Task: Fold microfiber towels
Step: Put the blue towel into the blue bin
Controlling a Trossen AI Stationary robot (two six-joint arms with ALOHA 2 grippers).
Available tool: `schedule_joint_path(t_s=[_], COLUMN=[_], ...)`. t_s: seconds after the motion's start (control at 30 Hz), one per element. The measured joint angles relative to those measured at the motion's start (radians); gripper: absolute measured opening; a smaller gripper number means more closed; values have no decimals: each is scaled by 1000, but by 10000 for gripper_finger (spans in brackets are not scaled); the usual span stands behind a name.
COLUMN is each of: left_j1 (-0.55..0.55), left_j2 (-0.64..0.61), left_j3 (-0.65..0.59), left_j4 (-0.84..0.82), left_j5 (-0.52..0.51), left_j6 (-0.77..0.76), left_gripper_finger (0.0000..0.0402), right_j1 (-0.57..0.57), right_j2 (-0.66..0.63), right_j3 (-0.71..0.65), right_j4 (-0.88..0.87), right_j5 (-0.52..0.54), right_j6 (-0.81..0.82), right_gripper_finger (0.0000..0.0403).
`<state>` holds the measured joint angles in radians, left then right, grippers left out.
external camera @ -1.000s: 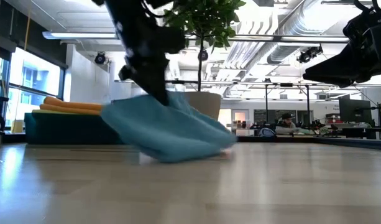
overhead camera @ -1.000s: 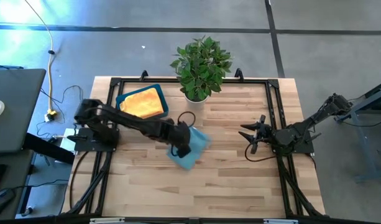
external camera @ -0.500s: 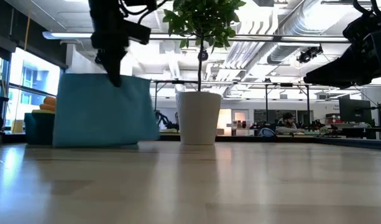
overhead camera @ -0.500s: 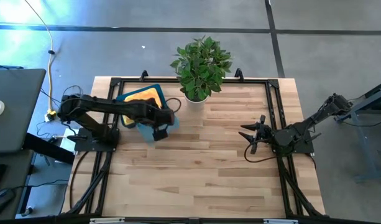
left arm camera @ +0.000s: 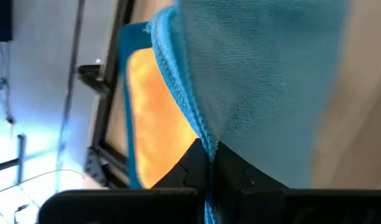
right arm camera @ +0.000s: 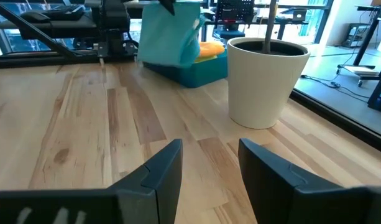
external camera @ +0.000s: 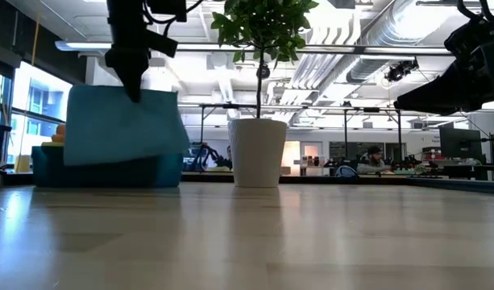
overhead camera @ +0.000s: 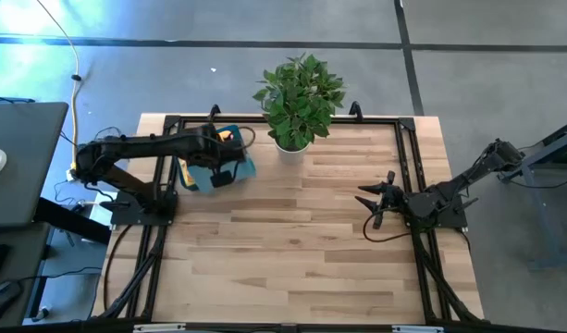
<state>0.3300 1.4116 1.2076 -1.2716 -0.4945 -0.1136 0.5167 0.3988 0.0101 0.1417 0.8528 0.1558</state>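
A teal-blue microfiber towel (external camera: 122,125) hangs from my left gripper (external camera: 134,87), which is shut on it above the near side of the blue tray (overhead camera: 229,132) at the table's far left. The same towel (overhead camera: 229,168) shows below the arm in the high view. Orange and yellow towels (left arm camera: 154,118) lie stacked in the tray. My right gripper (right arm camera: 209,165) stands open with nothing between its fingers, low over the table's right part (overhead camera: 375,202), pointing toward the plant pot. My left gripper pinches the teal towel's upper hemmed edge (left arm camera: 201,138) between its two shut fingers (left arm camera: 240,177). The fingers come from above, slanting down. The towel hangs flat and slack below them, clear of the table; one layer or several, I cannot tell.
A potted plant in a white pot (external camera: 258,151) stands at the far middle, just right of the tray. A black frame (overhead camera: 408,148) runs round the table's edges. Bare wood (overhead camera: 301,250) spreads across the middle and near side.
My left gripper has swung from the table's middle toward the far left, rising and tipping, until it is over the tray. The teal towel, earlier dragging bunched on the table, is lifted clear and hangs flat below the fingers.
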Motion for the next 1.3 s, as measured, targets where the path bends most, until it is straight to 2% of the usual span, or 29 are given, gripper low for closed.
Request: schedule_joint_path(t_s=[0.37, 0.57, 0.7, 0.8, 0.93, 1.3], left_j1=[136, 147, 148, 159, 186, 76], left_j2=[-16, -15, -15, -16, -13, -9], left_j3=[4, 118, 194, 216, 216, 298], left_j4=[11, -68, -118, -142, -174, -210], left_j5=[-33, 47, 15, 3, 40, 150], left_j6=[210, 311, 365, 379, 378, 365], left_gripper_finger=[1, 1, 1, 1, 1, 1], right_j1=[0, 0, 0, 0, 0, 0], right_j2=[0, 0, 0, 0, 0, 0], right_j3=[0, 0, 0, 0, 0, 0], right_j4=[-3, -3, -3, -3, -3, -4], right_j5=[0, 0, 0, 0, 0, 0], right_j6=[0, 0, 0, 0, 0, 0], right_gripper_finger=[149, 149, 149, 149, 149, 149])
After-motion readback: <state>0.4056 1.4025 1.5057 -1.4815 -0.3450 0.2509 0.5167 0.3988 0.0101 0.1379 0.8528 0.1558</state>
